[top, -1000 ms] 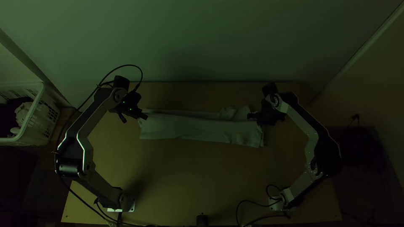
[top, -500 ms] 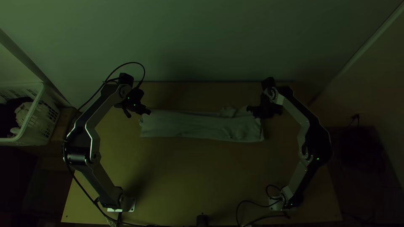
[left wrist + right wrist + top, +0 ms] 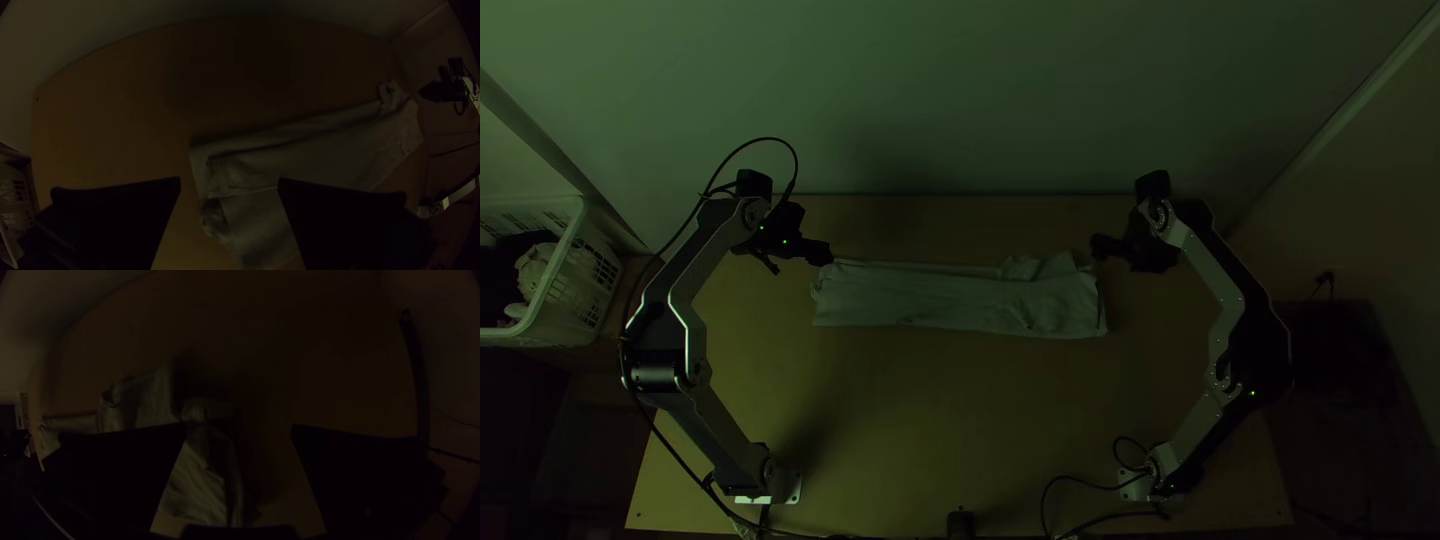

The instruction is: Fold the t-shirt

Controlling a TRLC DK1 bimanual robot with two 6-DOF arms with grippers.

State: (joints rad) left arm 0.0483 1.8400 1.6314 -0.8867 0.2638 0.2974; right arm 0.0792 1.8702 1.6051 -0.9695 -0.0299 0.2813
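Note:
My left gripper (image 3: pixel 802 262) is at the t-shirt's left end in the top view, open above the cloth's far left corner. Off the far right corner stands my right gripper (image 3: pixel 1110 252). The pale t-shirt (image 3: pixel 950 298) lies folded into a long strip across the table, with a bunched bit at its far edge toward the right. In the left wrist view my left gripper (image 3: pixel 229 182) has wide-apart fingers and the folded t-shirt (image 3: pixel 320 155) beneath. In the right wrist view my right gripper (image 3: pixel 240 429) is open too, beside the wrinkled end of the t-shirt (image 3: pixel 197 485).
A white basket (image 3: pixel 565 290) holding cloth items stands left of the table. Bare wooden table (image 3: pixel 960 410) stretches between the shirt and the arm bases. A pale wall (image 3: pixel 960 100) rises behind the far edge, and cables lie near the right base.
Both grippers have drawn toward the far side, the right one lately also moving rightward off the cloth. The shirt's near right edge has shifted slightly away from the bases and now lies straighter.

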